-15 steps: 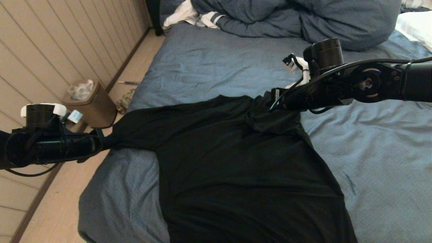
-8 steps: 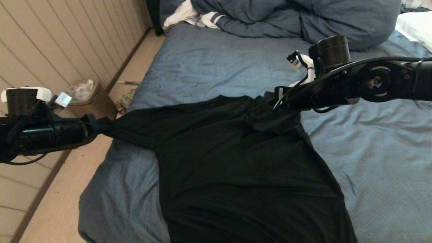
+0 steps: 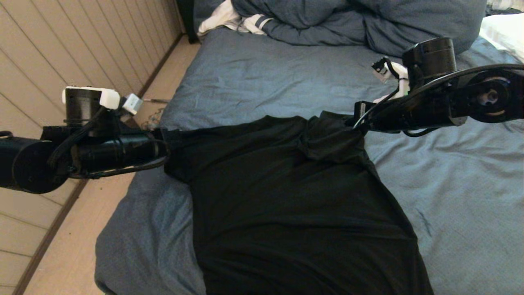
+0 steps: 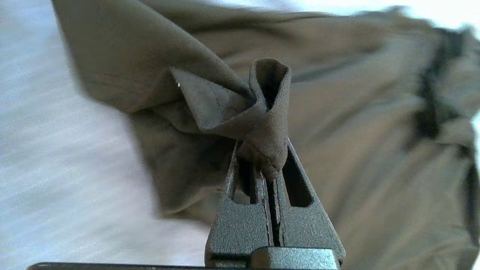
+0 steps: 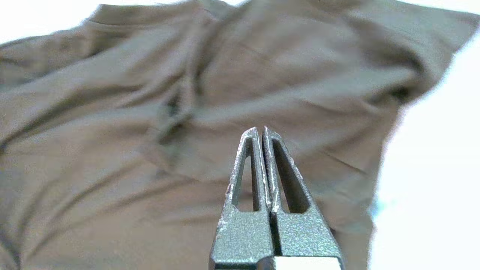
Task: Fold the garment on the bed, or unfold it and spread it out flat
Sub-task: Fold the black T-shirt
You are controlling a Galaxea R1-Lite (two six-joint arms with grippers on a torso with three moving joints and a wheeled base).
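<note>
The garment [image 3: 286, 196], a black T-shirt with its plain side up, lies spread on the bed [image 3: 254, 82], its hem running out of the head view at the bottom. My left gripper [image 3: 166, 141] is at the bed's left edge, shut on a folded bit of the left sleeve. In the left wrist view the cloth [image 4: 268, 112] loops out from between the closed fingertips of that gripper [image 4: 268, 165]. My right gripper [image 3: 358, 121] hovers by the bunched right sleeve [image 3: 331, 143]. In its wrist view the right gripper [image 5: 261, 130] is shut with nothing in it, the shirt [image 5: 112, 112] below.
A bulky blue-grey duvet [image 3: 368, 20] lies across the head of the bed, with a white striped cloth [image 3: 229, 18] beside it and a white pillow [image 3: 505, 30] at the far right. Left of the bed run a strip of floor [image 3: 82, 246] and a panelled wall [image 3: 49, 53].
My left arm has swung right, back over the bed's edge, and the stretched left sleeve has gone slack and short. My right gripper has slid right, away from the bunched sleeve.
</note>
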